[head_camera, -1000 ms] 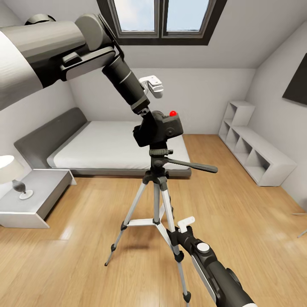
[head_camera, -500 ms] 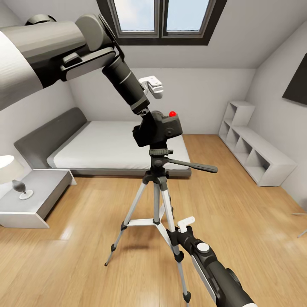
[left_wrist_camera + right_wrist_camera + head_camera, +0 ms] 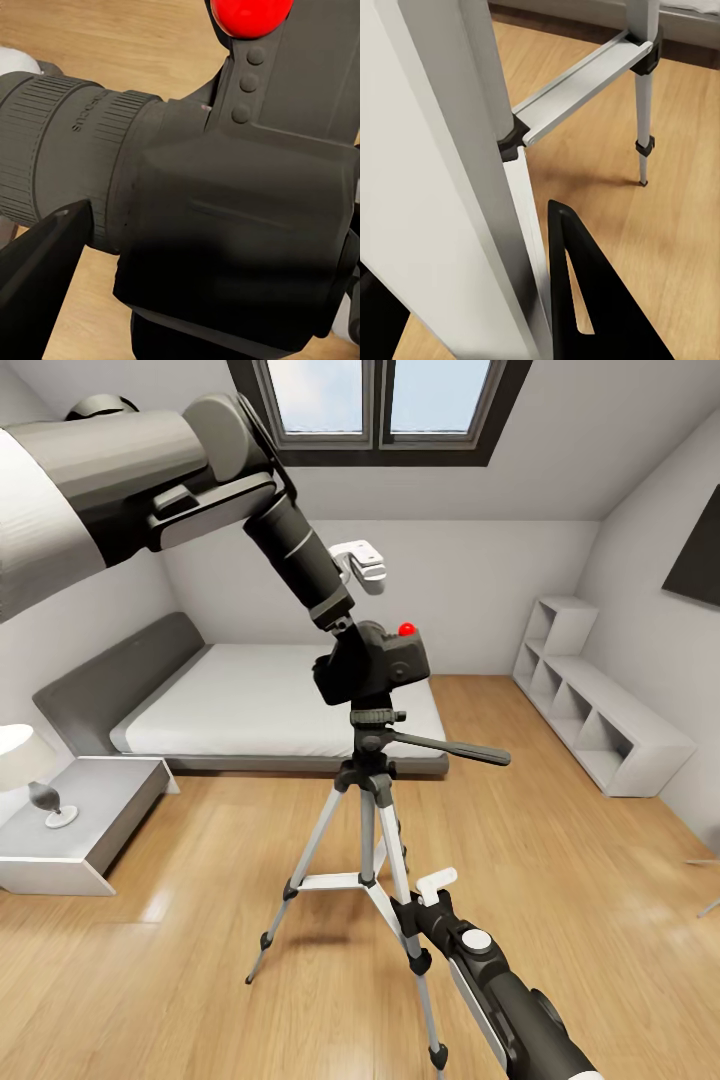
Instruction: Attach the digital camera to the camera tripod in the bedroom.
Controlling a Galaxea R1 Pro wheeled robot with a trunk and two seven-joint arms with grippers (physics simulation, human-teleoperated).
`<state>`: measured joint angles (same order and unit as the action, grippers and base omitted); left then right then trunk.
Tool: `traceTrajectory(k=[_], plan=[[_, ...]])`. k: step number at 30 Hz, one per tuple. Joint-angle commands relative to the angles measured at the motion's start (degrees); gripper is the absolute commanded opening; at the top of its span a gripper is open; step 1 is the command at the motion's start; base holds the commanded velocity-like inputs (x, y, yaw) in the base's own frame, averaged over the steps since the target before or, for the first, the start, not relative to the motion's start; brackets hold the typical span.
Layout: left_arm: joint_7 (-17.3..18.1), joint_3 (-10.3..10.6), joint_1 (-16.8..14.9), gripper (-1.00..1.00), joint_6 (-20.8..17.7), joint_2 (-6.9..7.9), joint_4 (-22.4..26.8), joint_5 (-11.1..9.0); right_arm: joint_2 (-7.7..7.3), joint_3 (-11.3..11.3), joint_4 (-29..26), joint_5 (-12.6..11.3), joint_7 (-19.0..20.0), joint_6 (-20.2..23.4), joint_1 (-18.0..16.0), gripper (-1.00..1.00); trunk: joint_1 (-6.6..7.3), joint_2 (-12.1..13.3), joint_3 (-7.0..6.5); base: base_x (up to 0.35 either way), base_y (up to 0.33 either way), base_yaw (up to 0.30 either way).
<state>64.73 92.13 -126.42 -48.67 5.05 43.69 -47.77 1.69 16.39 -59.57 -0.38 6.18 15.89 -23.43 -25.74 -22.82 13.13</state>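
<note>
The digital camera sat on the head of the camera tripod, the left gripper astride its body. The right gripper gripped a tripod leg lower down. Releasing before the mount seated, or nudging that leg, risked toppling the camera.

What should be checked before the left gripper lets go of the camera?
1. Digital camera sits above the camera tripod head: ok.
2. Camera locked to the head: cannot tell.
3. Left gripper grip on camera: ok, one finger at the lens.
4. Right gripper steadies a tripod leg: ok, finger beside the leg.
5. Tripod upright on the floor: ok.
</note>
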Motion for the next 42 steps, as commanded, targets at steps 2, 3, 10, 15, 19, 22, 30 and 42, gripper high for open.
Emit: traceTrajectory(k=[2, 3, 10, 15, 19, 22, 30, 42], plan=[[0.0, 0.2, -0.1, -1.00, -0.3, -0.05, 0.0, -0.4, -0.02, 0.0, 0.2, 1.1, -0.7, 0.3, 0.0, -1.00, -0.04, -0.1, 0.13, 0.000, 0.000, 0.000], [0.0, 0.2, -0.1, -1.00, -0.3, -0.14, -0.1, -0.4, -0.02, 0.0, 0.2, 1.1, -0.7, 0.3, 0.0, -1.00, -0.04, -0.1, 0.13, 0.000, 0.000, 0.000], [-0.1, 0.3, -0.1, -1.00, -0.3, -0.28, -0.3, -0.4, -0.02, 0.0, 0.1, 1.1, -0.7, 0.3, 0.0, -1.00, -0.04, -0.1, 0.13, 0.000, 0.000, 0.000], [-0.1, 0.3, -0.1, -1.00, -0.2, -0.30, -0.3, -0.3, -0.02, 0.0, 0.1, 1.1, -0.7, 0.3, 0.0, -1.00, -0.04, -0.1, 0.13, 0.000, 0.000, 0.000], [-0.1, 0.4, -0.1, -1.00, -0.2, -0.30, -0.3, -0.3, -0.02, 0.0, 0.1, 1.1, -0.7, 0.3, 0.0, -1.00, -0.04, -0.1, 0.13, 0.000, 0.000, 0.000], [-0.1, 0.4, -0.1, -1.00, -0.2, -0.25, -0.4, -0.2, -0.02, 0.0, 0.1, 1.1, -0.7, 0.3, 0.0, -1.00, -0.04, -0.1, 0.13, 0.000, 0.000, 0.000], [-0.2, 0.6, -0.1, -1.00, -0.1, -0.16, -0.4, 0.1, -0.02, 0.0, 0.1, 1.1, -0.7, 0.3, 0.0, -1.00, -0.04, -0.1, 0.13, 0.000, 0.000, 0.000], [-0.2, 0.6, -0.1, 1.00, 0.0, -0.19, -0.4, 0.3, -0.02, 0.0, 0.1, 1.1, -0.6, 0.3, 0.0, -1.00, -0.04, -0.1, 0.13, 0.000, 0.000, 0.000]])
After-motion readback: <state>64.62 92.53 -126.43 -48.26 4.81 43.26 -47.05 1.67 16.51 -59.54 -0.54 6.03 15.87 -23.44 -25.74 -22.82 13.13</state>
